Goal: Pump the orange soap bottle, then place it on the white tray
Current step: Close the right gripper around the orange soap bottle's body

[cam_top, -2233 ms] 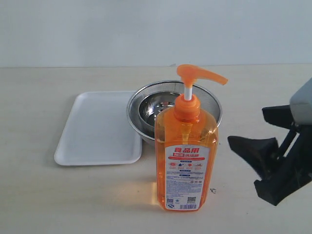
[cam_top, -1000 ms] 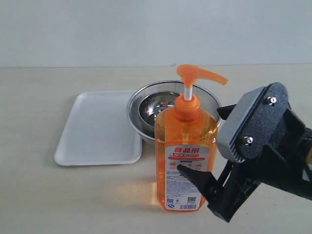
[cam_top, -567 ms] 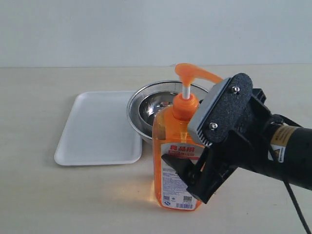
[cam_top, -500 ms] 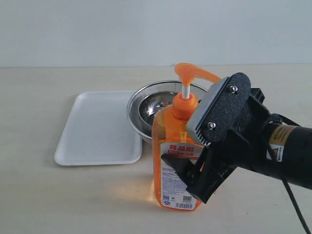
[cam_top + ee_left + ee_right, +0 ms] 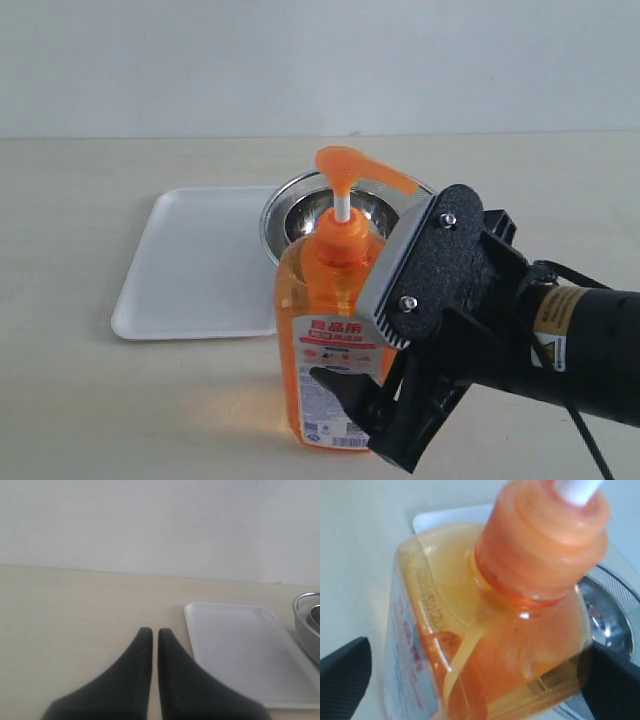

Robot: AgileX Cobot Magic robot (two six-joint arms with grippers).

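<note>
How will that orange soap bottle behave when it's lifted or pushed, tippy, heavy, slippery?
Probably heavy: the orange soap bottle looks filled nearly to its shoulder. Tall on a narrow base, so a high push would likely tip it. Its smooth plastic sides may slip.

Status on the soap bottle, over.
Left gripper shut, empty. Right gripper straddling orange soap bottle, clamp unconfirmed. Bottle not on white tray, pump stem up. Steel mesh bowl close behind it.

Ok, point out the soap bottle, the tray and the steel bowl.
soap bottle [image 5: 322,285], exterior view, orange body above the label
tray [image 5: 200,260], exterior view, bare floor
steel bowl [image 5: 298,222], exterior view, inner wall
</note>
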